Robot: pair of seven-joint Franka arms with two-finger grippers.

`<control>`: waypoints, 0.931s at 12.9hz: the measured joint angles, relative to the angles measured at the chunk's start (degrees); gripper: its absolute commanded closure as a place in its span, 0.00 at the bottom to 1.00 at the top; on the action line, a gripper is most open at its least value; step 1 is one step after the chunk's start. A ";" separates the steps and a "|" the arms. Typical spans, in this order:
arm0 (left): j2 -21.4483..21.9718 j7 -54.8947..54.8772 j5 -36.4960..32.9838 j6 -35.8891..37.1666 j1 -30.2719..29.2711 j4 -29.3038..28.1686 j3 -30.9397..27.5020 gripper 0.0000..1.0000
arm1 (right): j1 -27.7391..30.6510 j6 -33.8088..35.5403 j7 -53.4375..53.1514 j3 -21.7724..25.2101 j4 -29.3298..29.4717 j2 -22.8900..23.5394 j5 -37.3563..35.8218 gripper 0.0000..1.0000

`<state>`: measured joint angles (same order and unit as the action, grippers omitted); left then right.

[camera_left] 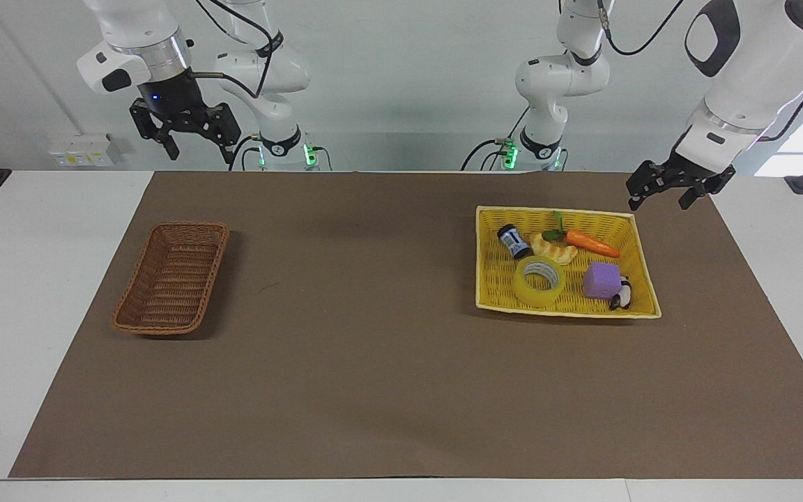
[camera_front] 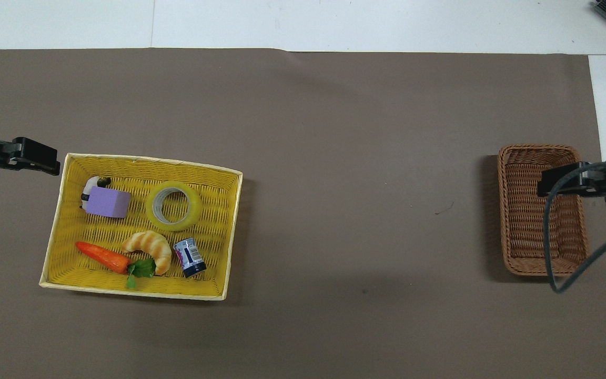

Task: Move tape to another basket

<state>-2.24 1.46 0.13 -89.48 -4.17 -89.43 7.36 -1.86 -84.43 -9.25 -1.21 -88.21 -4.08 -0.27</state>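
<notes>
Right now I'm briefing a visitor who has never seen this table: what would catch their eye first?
Probably the bright yellow basket toward the left arm's end, crowded with the tape, a carrot and a purple block. At the right arm's end sits the empty brown wicker basket. The left gripper and right gripper hang open, holding nothing.
</notes>
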 measured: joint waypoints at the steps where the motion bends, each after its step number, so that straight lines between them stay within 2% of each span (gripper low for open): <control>1: 0.12 -0.17 0.00 -0.06 -0.04 -0.18 -0.04 0.00 | 0.00 0.02 0.00 0.05 0.05 0.00 0.00 0.00; 12: 0.86 -4.57 0.00 -0.24 -0.04 -1.80 -0.02 0.00 | 0.04 -0.14 1.95 0.27 -0.12 0.00 0.00 0.00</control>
<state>-1.38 -3.11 0.13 -89.73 -4.21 -91.23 7.34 -1.82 -84.57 -7.29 -0.95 -88.33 -4.08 -0.27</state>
